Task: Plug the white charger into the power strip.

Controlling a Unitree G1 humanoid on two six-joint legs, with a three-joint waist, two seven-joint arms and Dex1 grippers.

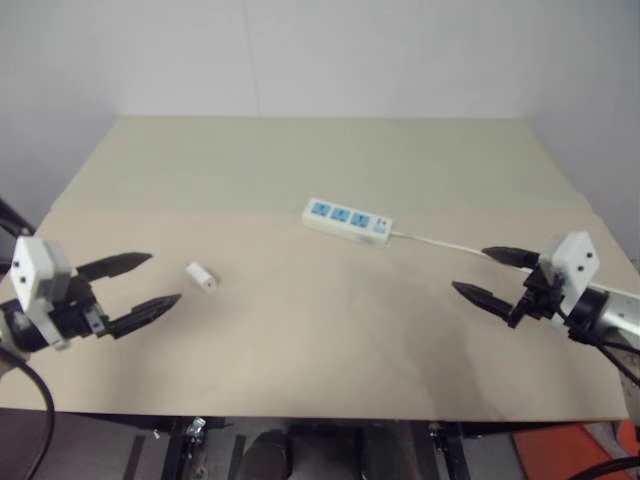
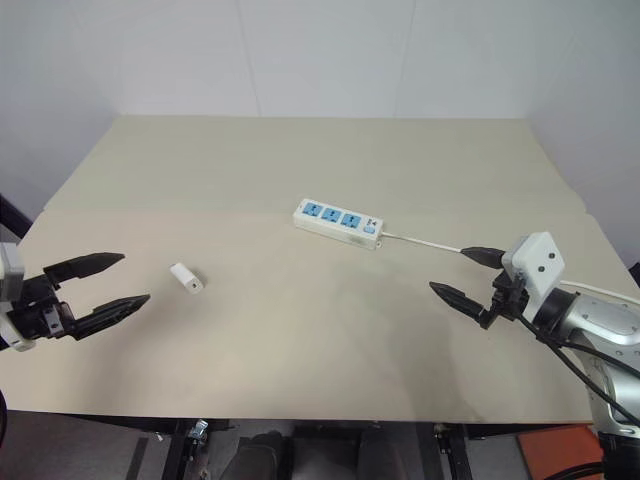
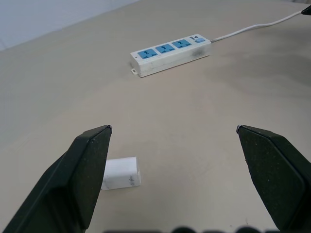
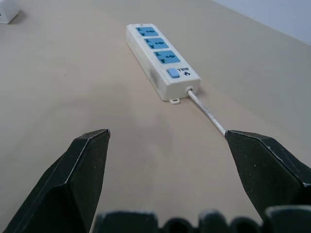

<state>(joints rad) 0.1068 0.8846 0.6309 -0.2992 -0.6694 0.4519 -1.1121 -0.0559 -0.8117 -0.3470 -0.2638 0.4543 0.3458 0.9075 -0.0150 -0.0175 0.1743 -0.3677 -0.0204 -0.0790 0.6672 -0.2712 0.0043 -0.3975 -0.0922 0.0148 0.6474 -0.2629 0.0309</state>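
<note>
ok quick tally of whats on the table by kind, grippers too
white charger: 1
power strip: 1
blue socket faces on the strip: 3
open grippers: 2, left gripper and right gripper
total: 2 things on the table, plus 2 grippers

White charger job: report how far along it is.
Done: nothing yet. The white charger lies loose on the table, apart from the power strip, whose three sockets are empty. In hand: nothing; the left gripper and the right gripper are both open. Left: grasp the charger, carry it over, plug it in.
</note>
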